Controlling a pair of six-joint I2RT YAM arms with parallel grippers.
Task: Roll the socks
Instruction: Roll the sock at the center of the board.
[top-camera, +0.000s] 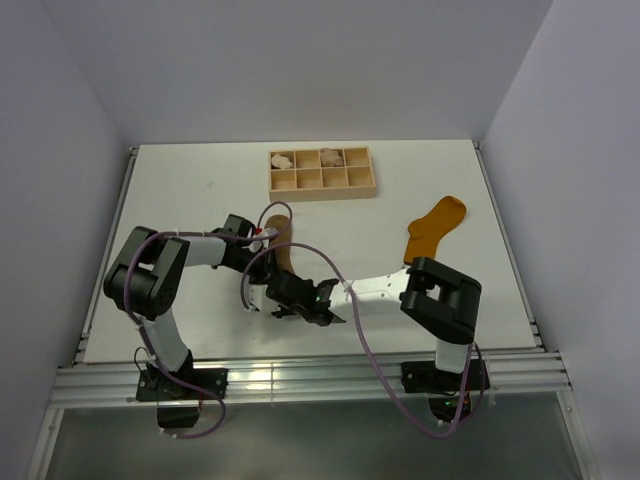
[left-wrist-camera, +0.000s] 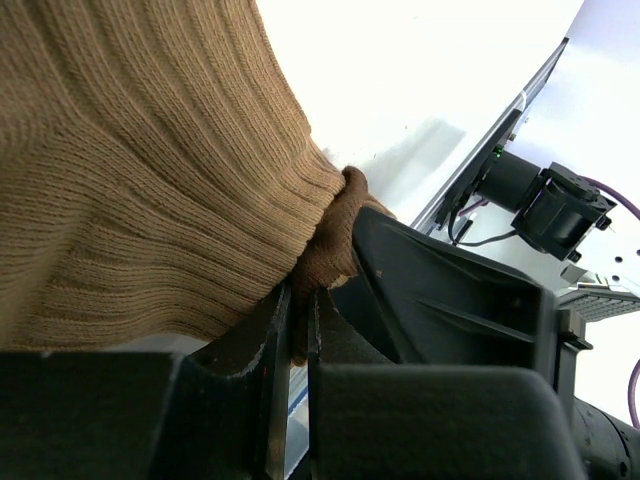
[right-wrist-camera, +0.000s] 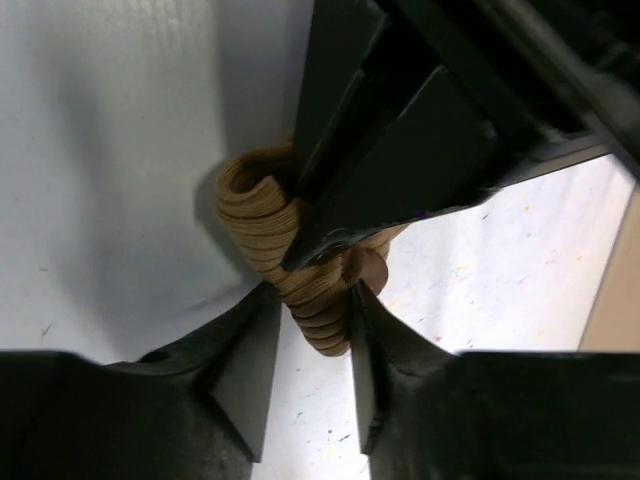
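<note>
**Kid:** What do you see from up high?

**Robot:** My two arms meet low in the middle of the white table (top-camera: 180, 200). My left pincer (top-camera: 278, 296) and my right pincer (top-camera: 303, 300) are tip to tip there. They are at the near end of the tan-brown sock (top-camera: 280, 245). The rest of that sock lies flat and points away from me. From up here I cannot tell how wide my pincers are.

**Kid:** Where is the other sock?

**Robot:** The mustard-orange sock (top-camera: 435, 228) lies flat on the right, well apart from my pincers. Nothing touches it. At the back stands a wooden tray (top-camera: 322, 194) with little boxes. Pale bundles (top-camera: 283, 158) sit in two boxes of its back row.

**Kid:** What does your left wrist see?

**Robot:** The tan-brown sock (left-wrist-camera: 150, 170) fills the top left, all ribbed. My left pincer (left-wrist-camera: 300, 310) is almost closed, with just a thin slit. A bit of the sock's edge is pinched in that slit. A darker brown bit (left-wrist-camera: 335, 245) bunches up right at my tips. The black body of my right pincer is just beside it.

**Kid:** And your right wrist?

**Robot:** My right pincer (right-wrist-camera: 312, 325) is narrow and hugs a small curled bunch of the tan-brown sock (right-wrist-camera: 262, 215). The bunch fills the space between my fingers (right-wrist-camera: 245, 345). My left pincer comes in from the top right and bites the same bunch.
</note>
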